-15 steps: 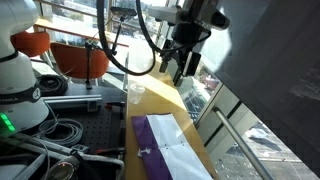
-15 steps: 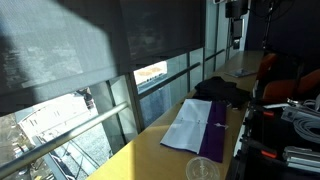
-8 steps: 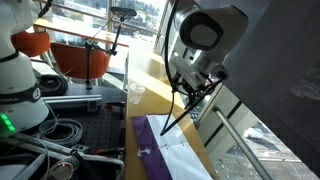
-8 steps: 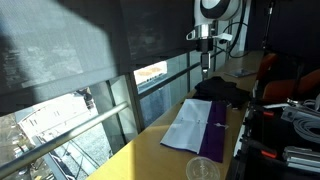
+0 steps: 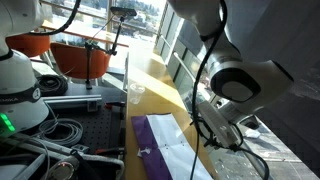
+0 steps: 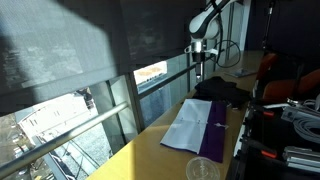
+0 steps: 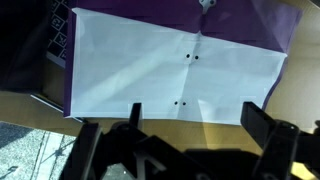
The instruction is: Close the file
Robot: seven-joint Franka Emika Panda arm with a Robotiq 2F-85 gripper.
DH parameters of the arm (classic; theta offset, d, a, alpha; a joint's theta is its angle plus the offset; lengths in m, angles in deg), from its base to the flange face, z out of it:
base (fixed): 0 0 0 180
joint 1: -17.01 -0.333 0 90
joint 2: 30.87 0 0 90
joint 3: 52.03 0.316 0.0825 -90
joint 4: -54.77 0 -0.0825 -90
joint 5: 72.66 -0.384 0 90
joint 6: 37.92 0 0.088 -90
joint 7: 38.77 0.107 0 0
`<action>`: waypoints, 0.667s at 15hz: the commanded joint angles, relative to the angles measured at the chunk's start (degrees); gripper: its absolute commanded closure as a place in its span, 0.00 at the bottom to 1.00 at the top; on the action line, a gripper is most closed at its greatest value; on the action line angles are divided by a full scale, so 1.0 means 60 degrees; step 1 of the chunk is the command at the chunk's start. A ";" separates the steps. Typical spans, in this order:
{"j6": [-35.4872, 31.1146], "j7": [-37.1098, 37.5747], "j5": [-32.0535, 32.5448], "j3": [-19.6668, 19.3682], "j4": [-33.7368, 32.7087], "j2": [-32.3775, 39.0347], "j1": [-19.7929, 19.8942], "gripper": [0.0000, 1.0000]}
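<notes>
The file [image 6: 213, 135] lies open and flat on the yellow table, its purple cover under white sheets [image 6: 186, 126]. It also shows low in an exterior view [image 5: 152, 140]. In the wrist view the white sheets [image 7: 170, 65] fill the middle, with purple cover [image 7: 245, 22] at the top and sides. My gripper [image 7: 197, 120] is open and empty, its two dark fingers [image 7: 258, 118] over the sheet's near edge and the yellow table. It hangs above the file's far end in the second exterior view [image 6: 198, 72] [image 5: 222, 130].
A black cloth-like object [image 6: 222, 90] lies on the table just beyond the file and shows as a dark mass [image 7: 28, 45] in the wrist view. A clear cup [image 6: 203, 170] stands at the table's near end. Windows run along one side, and cables and equipment [image 5: 50, 130] along the other.
The arm has swung down from high up near the window to a spot over the file. The file has not moved.
</notes>
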 commanded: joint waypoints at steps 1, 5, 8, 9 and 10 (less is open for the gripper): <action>0.0672 -0.0522 -0.0188 0.0266 -0.1680 0.1293 0.0712 0.00; 0.0709 -0.0560 -0.0030 0.0224 -0.3052 0.2651 0.1092 0.00; 0.0662 -0.0406 0.0071 0.0206 -0.4060 0.3632 0.1245 0.00; 0.0685 -0.0371 0.0107 0.0201 -0.4445 0.3985 0.1290 0.00; 0.0720 -0.0319 0.0135 0.0203 -0.4782 0.4288 0.1312 0.00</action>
